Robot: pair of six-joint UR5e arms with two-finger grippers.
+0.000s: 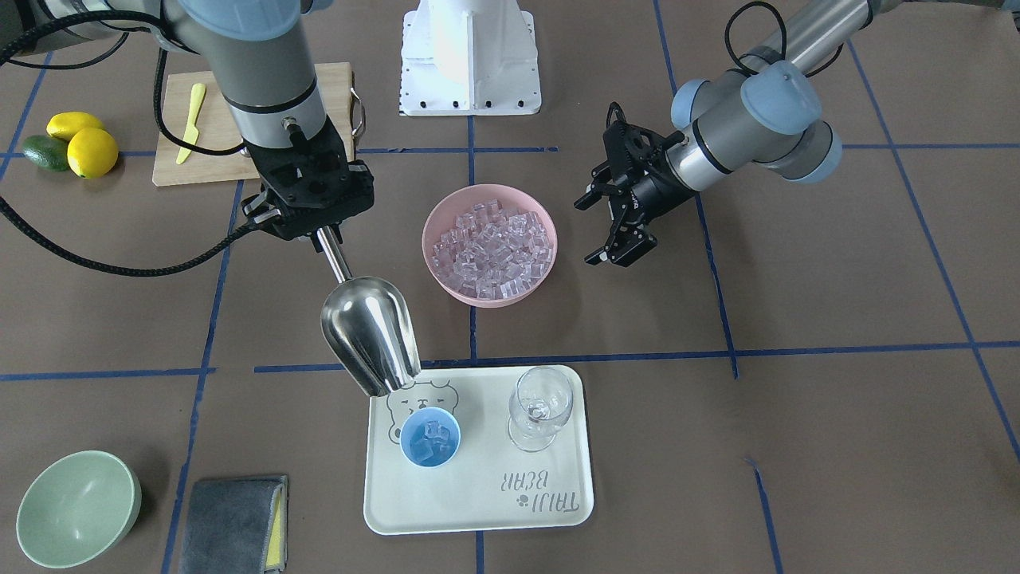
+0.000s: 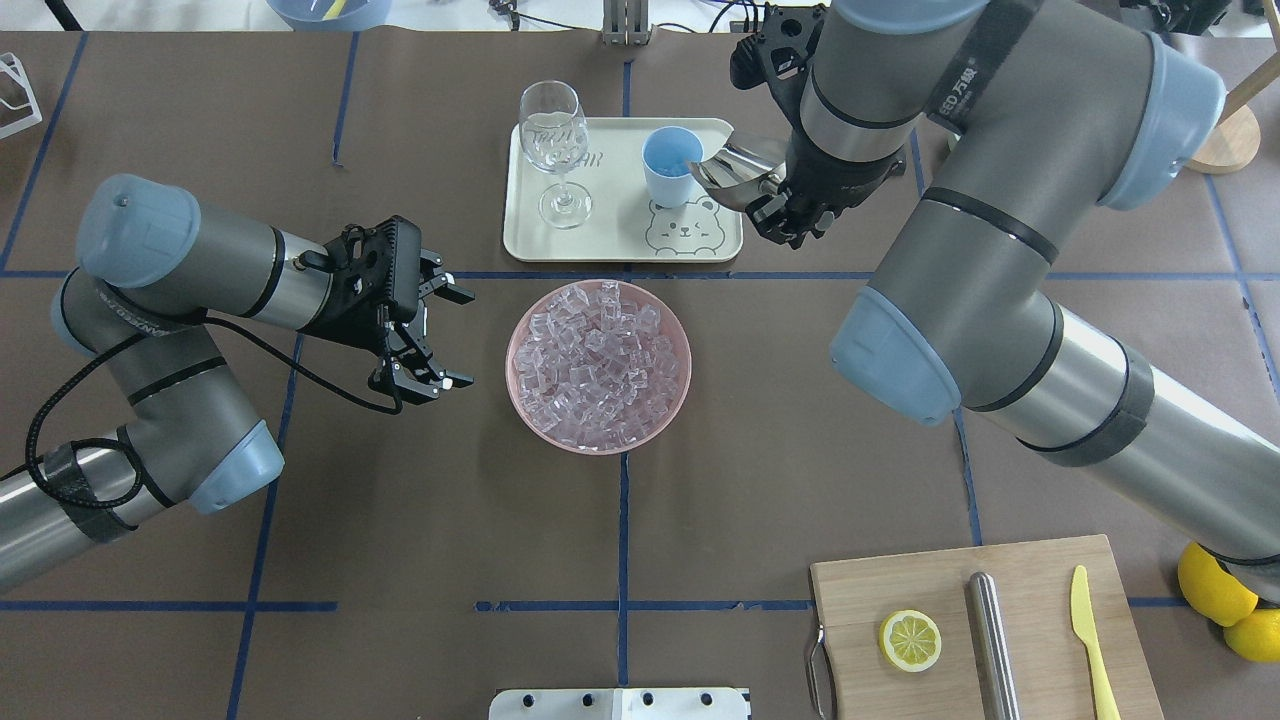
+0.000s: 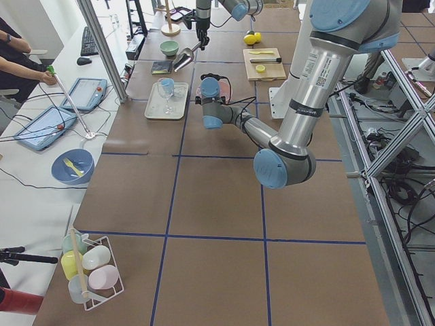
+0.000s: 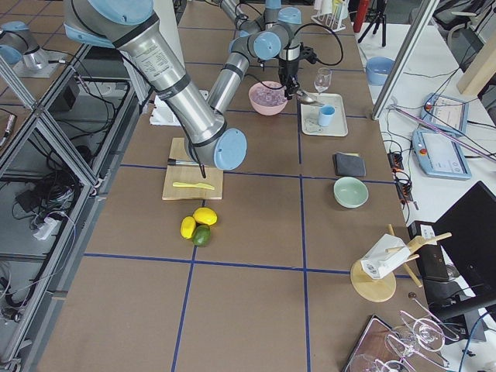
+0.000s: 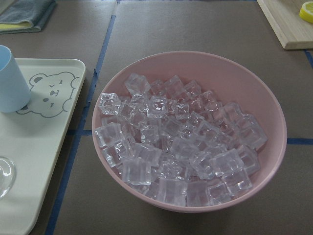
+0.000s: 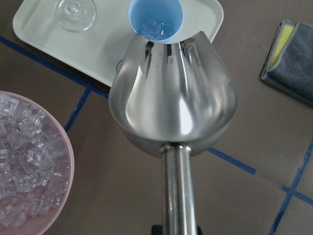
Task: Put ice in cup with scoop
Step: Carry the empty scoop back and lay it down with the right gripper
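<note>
Ice (image 1: pixel 494 255) fills the pink bowl (image 1: pixel 434 215) at the middle of the table in a heap of clear cubes. We also see a few cubes lying in the bottom of the light-blue cup (image 1: pixel 410 446). The cup stands upright on the cream tray (image 1: pixel 446 510), beside the printed bear, with the wine glass (image 1: pixel 540 410) upright on the same tray and apart from it. The right gripper (image 1: pixel 319 227) has its jaws clamped on the straight handle of the steel scoop (image 1: pixel 370 335). The scoop is tipped mouth-down toward the cup. In the right wrist view its open lip sits just at the cup's rim, though we cannot tell whether the two touch. The left gripper (image 2: pixel 462 338) hovers above the table just beside the pink bowl, on the robot's left of it. Its jaws are spread wide with nothing between them, and its camera looks straight onto the heaped cubes. Near the robot's right side lies a wooden cutting board (image 2: pixel 880 580) carrying a lemon half (image 2: pixel 910 640), a steel tube (image 2: pixel 990 640) and a yellow knife (image 2: pixel 1090 640). On the far side of the table, to the robot's right of the tray, we see a pale green bowl (image 1: pixel 78 506) and a folded grey cloth (image 1: pixel 231 522) lying near each other.
</note>
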